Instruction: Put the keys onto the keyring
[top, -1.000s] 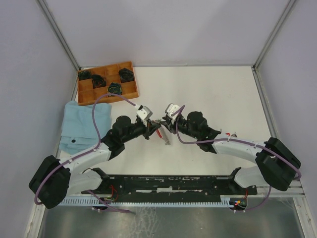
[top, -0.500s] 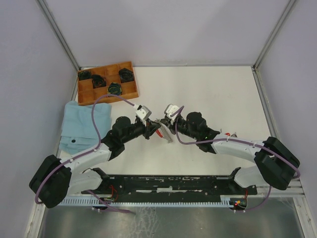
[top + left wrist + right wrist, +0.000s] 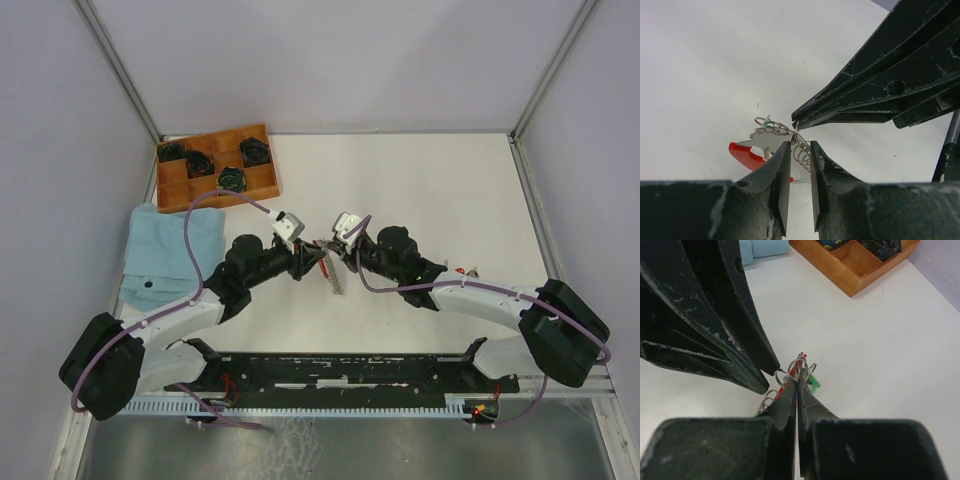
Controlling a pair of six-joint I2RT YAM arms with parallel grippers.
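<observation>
My two grippers meet tip to tip above the middle of the table. My right gripper (image 3: 332, 254) (image 3: 797, 380) is shut on the keyring (image 3: 801, 371), a bunch of thin metal rings. A green key head (image 3: 814, 383) and a red piece (image 3: 801, 358) sit just past its tips. A silver chain (image 3: 337, 280) hangs below. In the left wrist view my left gripper (image 3: 801, 146) is narrowly open, and the chain's coils (image 3: 802, 154) show between its fingertips. A red-headed key (image 3: 743, 152) lies just beyond, and the right gripper's fingers (image 3: 850, 100) pinch the ring from the upper right.
A wooden compartment tray (image 3: 268, 188) with dark round coils (image 3: 232, 178) stands at the back left. A folded blue cloth (image 3: 165, 250) lies left of my left arm. A small red-and-silver item (image 3: 463, 270) lies by my right arm. Grey walls enclose the table.
Both grippers have stayed in place tip to tip, and the hanging chain has swung a little. My right gripper has shut and my left has opened slightly.
</observation>
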